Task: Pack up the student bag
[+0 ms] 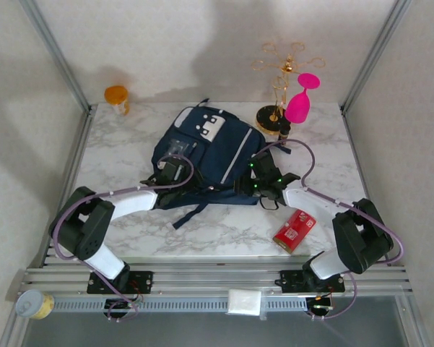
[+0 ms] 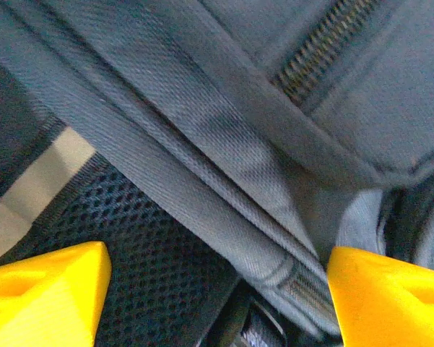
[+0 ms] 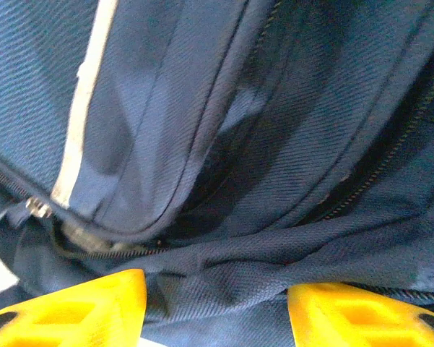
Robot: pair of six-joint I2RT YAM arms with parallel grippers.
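Both arms are in at the near edge of the student bag (image 1: 202,155), which lies flat in the middle of the tabletop (image 1: 115,155), its white-patched front facing up and toward the far side. The left gripper (image 1: 175,170) sits on the bag's near-left corner. Its yellow fingers (image 2: 50,289) stand well apart, with a thick seam and mesh panel running between them and nothing pinched. The right gripper (image 1: 263,181) is at the near-right corner, jaws also apart, fingers (image 3: 346,314) straddling loose navy fabric beside a white trim stripe (image 3: 83,108).

This looks like the opening of the bag, with nothing packed yet. To do it well, each side needs a firm bite on a proper edge, not on slack cloth. On the right, a zip pull (image 3: 36,208) shows just beside the left finger, and that's the better target. The left should close on the ridge of the seam, not the mesh, and act as anchor while the other arm draws away along the zip line. Soft fabric will bunch, so a slow pull is the call.

Around them, a red can (image 1: 294,230) lies on its side, near right, close to the right arm's elbow, and a careless swing could roll it. A loose strap (image 1: 191,215) trails toward the near edge. Far right stands a gold rack (image 1: 278,72) with a pink glass (image 1: 302,101). An orange mug (image 1: 117,96) sits far left, well apart.
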